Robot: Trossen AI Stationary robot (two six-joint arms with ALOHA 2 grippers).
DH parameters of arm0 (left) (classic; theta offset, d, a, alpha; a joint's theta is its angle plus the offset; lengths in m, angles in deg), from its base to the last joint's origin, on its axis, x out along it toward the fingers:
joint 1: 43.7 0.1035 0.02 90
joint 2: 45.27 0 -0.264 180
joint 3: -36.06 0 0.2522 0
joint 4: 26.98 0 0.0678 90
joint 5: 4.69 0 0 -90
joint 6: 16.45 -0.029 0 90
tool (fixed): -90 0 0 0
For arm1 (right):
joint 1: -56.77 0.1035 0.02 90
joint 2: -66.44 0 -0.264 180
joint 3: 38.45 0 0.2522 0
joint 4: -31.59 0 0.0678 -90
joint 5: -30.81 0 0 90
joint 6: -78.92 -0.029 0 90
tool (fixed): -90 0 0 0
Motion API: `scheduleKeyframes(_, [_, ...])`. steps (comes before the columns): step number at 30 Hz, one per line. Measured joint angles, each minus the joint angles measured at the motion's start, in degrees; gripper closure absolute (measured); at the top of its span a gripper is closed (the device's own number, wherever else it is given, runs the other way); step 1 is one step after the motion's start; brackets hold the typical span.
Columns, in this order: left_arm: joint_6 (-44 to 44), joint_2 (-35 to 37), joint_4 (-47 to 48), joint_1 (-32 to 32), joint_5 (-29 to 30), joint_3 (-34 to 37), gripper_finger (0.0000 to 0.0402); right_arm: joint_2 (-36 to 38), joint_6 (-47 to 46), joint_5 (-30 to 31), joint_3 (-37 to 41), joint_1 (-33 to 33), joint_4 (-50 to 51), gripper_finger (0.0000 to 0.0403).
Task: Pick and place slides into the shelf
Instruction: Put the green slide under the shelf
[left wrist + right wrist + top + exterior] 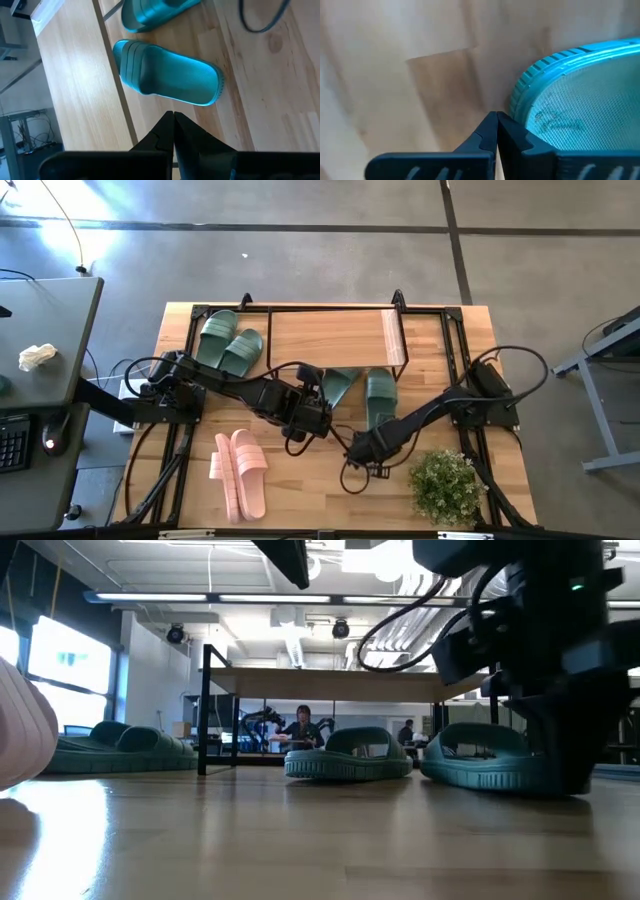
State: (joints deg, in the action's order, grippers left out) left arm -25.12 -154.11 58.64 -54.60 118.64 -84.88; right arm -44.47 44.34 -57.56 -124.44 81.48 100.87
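1. While both dark arms reach over the light wooden tabletop (pixel 330 490), the left gripper (pixel 308 423) sits near its middle, just short of a sage-green rubber slide (pixel 340 386) at the front edge of the shelf; its jaws are pressed together on nothing, as the left wrist view shows (pixel 173 131).
2. A second sage-green slide (pixel 380 395) lies beside the first, and the right gripper (pixel 362 448) is at its heel end, jaws together (pixel 497 131), right at the sole's rim (pixel 580 100).
3. A low rack with a light plank top and thin black frame, the shelf (pixel 330 335), stands along the tabletop's far side.
4. Another sage-green pair (pixel 230 345) rests at the shelf's left end.
5. A pale pink pair of slides (pixel 240 472) lies near the tabletop's front, left of centre.
6. A small green potted plant (pixel 442 485) stands at the front right.
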Motion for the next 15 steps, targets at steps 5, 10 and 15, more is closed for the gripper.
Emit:
scheduleKeyframes(5, [-0.10,0.00,-0.29,0.00,0.36,0.00,0.0401,0.00,-0.46,1.64,0.00,-2.63,1.45,0.0403])
scheduleKeyframes(10, [-1.22,0.00,-1.85,0.00,0.37,0.00,0.0401,0.00,-0.53,2.86,-0.02,-4.86,2.14,0.0403])
scheduleKeyframes(15, [-1.63,0.00,-1.97,0.00,0.54,0.00,0.0401,0.02,-0.54,5.70,-0.02,-6.75,3.51,0.0403])
